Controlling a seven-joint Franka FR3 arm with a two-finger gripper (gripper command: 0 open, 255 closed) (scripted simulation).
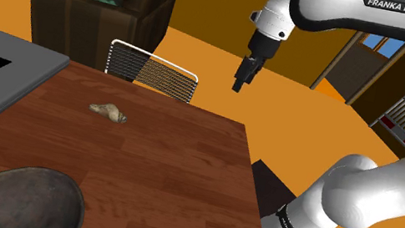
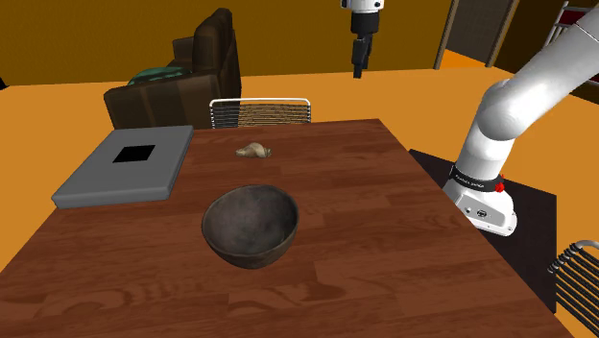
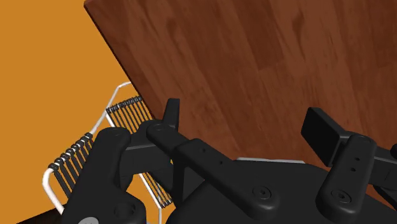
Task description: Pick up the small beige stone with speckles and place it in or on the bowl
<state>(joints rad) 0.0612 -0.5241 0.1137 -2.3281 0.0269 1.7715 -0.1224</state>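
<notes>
Plainly, the stone (image 1: 109,112) is small, beige, lumpy; end effector (image 1: 238,84) spread apart, holding nothing

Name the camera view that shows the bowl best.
The second exterior view: the dark bowl sits whole on the table, rim and inside both visible. The shoulder view cuts it off at that view's lower left corner. The wrist view looks at the table's edge and a wire chair instead.

Stone (image 2: 253,150) on table (image 2: 384,240) between bowl (image 2: 251,252) and chair (image 2: 261,111), slab (image 2: 96,179) beside, armchair (image 2: 209,60) behind chair
</notes>
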